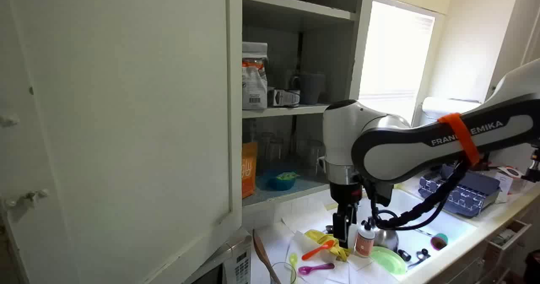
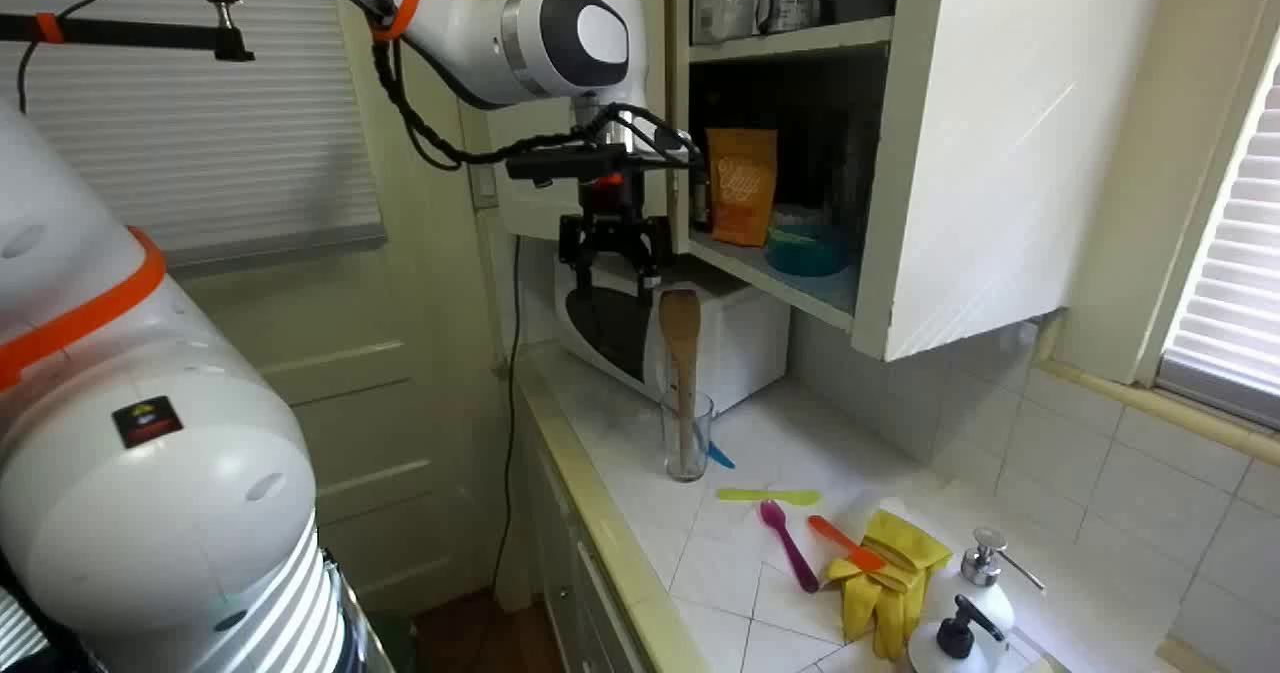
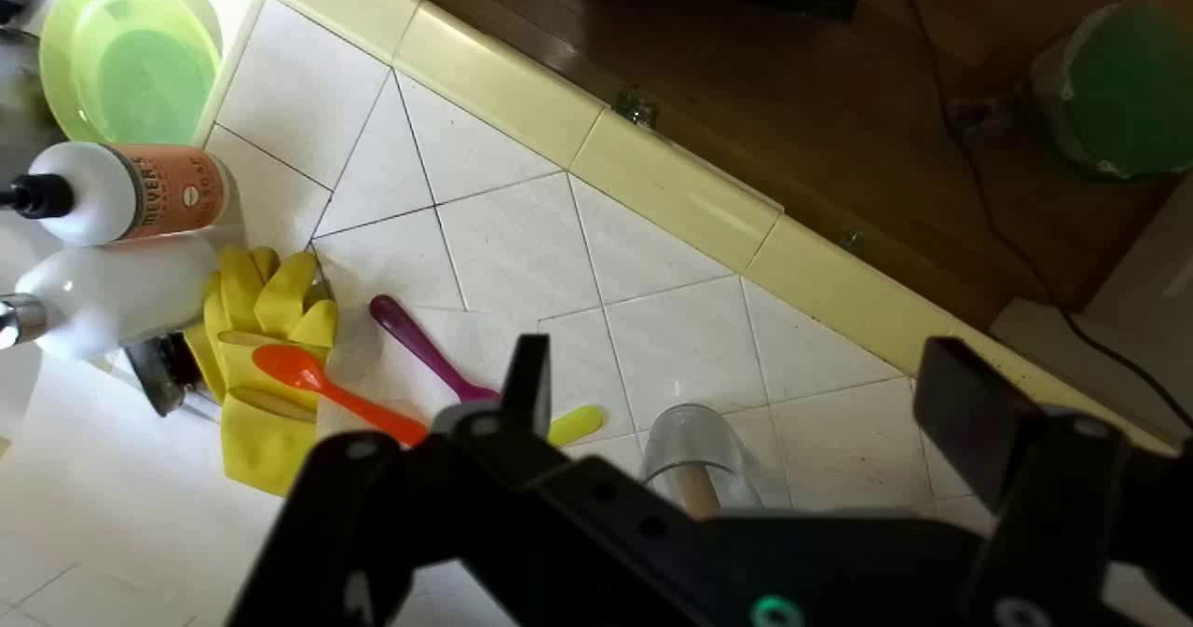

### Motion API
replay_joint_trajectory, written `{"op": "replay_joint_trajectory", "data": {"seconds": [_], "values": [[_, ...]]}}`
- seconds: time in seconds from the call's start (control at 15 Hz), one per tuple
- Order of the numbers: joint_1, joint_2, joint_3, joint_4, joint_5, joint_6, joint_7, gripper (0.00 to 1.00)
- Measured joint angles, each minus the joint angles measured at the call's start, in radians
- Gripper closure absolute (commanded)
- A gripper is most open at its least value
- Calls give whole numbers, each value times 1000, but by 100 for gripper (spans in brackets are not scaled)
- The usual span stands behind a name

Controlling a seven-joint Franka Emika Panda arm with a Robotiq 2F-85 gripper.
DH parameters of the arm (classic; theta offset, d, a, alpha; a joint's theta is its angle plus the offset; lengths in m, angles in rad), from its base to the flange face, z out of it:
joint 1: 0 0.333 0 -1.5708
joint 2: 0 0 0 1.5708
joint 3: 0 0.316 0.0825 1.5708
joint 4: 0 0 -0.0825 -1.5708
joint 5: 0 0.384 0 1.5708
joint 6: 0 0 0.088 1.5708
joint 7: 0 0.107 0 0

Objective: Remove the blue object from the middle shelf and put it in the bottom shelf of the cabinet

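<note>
Fingers (image 3: 974, 417) spread above counter (image 3: 671, 347); blue bowl (image 2: 806, 256) on bottom shelf (image 1: 270, 196)

bowl (image 1: 282, 185): on bottom shelf (image 1: 270, 196) | pouch (image 1: 249, 170): left of bowl (in both exterior views)

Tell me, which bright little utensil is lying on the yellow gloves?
The orange utensil lies partly atop the yellow gloves; the purple utensil and lime-green utensil lie apart from them, on the counter.

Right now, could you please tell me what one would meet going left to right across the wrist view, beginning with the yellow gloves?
Yellow gloves, purple utensil, lime-green utensil, clear glass, green bin.
</note>
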Motion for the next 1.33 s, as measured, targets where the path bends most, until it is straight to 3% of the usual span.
{"op": "replay_joint_trajectory", "data": {"seconds": [1.07,1.33], "values": [[0,0,0,0,0,0,0,0],[8,-23,0,15,6,64,43,0]]}}
